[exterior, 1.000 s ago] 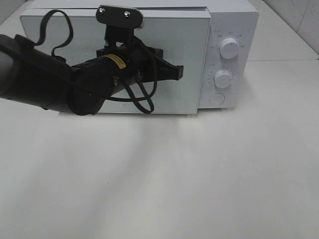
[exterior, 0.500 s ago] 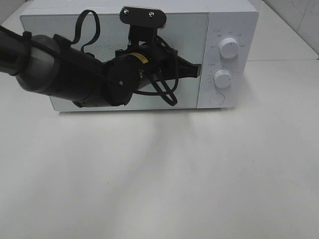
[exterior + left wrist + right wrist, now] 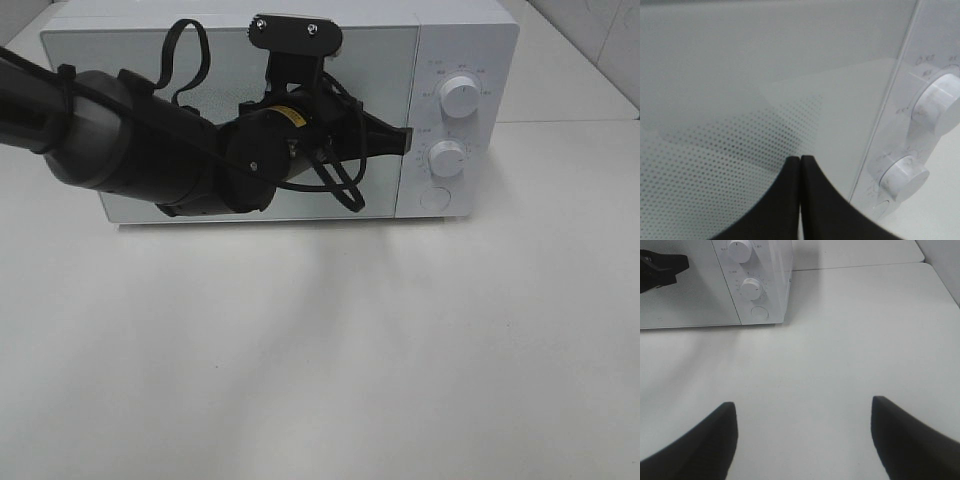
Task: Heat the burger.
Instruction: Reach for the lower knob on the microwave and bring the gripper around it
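Your only container is the white microwave [image 3: 495,150], and its door [image 3: 380,60] sits closed, flush with the control panel. The door's window is a pale, dotted screen that shows you nothing of the inside. You won't find the burger in any of the three views, so you cannot tell from here whether it lies behind that door, and you can say nothing of its look. On the panel you have an upper knob [image 3: 459,96], a lower knob [image 3: 447,157] and a round button [image 3: 434,198] beneath them. Your left arm comes in from the left and lies across the front of the door, roughly level, with its cables looping around the wrist. The left gripper [image 3: 402,141] points at the door's right edge, by the seam with the panel and at a height between the two knobs. In the left wrist view its fingertips [image 3: 790,167] are pressed together with nothing between them. They are right up against the glass, though you cannot tell whether they touch it. Your right gripper [image 3: 804,405] hangs over the bare white table [image 3: 320,350], well apart from the microwave's front right corner. Its fingers [image 3: 715,435] are spread wide and hold nothing.
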Controlling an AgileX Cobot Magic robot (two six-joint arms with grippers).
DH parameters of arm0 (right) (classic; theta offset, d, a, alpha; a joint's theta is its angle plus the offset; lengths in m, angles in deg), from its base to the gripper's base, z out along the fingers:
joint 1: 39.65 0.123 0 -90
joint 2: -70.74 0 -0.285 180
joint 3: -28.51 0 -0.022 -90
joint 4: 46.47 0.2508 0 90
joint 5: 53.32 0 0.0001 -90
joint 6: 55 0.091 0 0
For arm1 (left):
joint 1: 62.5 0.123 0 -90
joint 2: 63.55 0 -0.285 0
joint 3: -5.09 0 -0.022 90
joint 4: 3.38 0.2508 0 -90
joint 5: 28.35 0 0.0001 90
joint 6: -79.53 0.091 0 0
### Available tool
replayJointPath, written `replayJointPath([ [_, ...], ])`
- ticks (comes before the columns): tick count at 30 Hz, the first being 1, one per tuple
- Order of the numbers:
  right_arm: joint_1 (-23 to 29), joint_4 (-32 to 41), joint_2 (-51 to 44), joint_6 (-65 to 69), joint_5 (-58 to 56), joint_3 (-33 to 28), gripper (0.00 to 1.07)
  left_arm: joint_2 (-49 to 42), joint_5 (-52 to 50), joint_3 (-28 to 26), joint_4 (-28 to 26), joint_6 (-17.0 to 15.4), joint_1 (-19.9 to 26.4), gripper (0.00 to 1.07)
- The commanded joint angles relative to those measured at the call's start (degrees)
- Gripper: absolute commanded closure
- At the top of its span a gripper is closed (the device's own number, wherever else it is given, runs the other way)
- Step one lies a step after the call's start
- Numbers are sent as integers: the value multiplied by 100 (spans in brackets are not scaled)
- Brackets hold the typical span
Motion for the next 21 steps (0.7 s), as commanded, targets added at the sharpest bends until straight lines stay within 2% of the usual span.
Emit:
replayJointPath([
  [1, -40, -17, -172, 29, 80, 11, 34, -269, -6, -57, -178, 258, -206, 107],
  [6, -40, -17, -172, 29, 80, 11, 34, -510, 407, 86, -241, 453, -476, 107],
  [11, -40, -17, -172, 29, 80, 11, 34, -659, 940, 189, -361, 441, -602, 107],
  [12, -40, -17, -172, 29, 80, 11, 34, -710, 1324, 195, -378, 447, -613, 102],
  [13, -40, -17, -172, 29, 80, 11, 34, -710, 1324, 195, -378, 447, -613, 102],
  [14, -40, -17, -172, 29, 80, 11, 34, -745, 1536, 195, -378, 447, -613, 96],
  [15, -40, -17, -172, 29, 80, 11, 34, -785, 1908, 195, -378, 447, -613, 78],
  [16, -40, -17, -172, 29, 80, 11, 34, -785, 1908, 195, -378, 447, -613, 78],
  [17, -40, -17, -172, 29, 80, 11, 34, -819, 2126, 195, -378, 447, -613, 65],
  [18, -40, -17, -172, 29, 80, 11, 34, -837, 2464, 189, -378, 435, -613, 37],
  [19, -40, -17, -172, 29, 80, 11, 34, -837, 2464, 189, -378, 435, -613, 37],
  [20, -40, -17, -172, 29, 80, 11, 34, -837, 2796, 189, -378, 407, -613, 10],
  [21, -40, -17, -172, 29, 80, 11, 34, -837, 3031, 189, -378, 407, -613, 5],
])
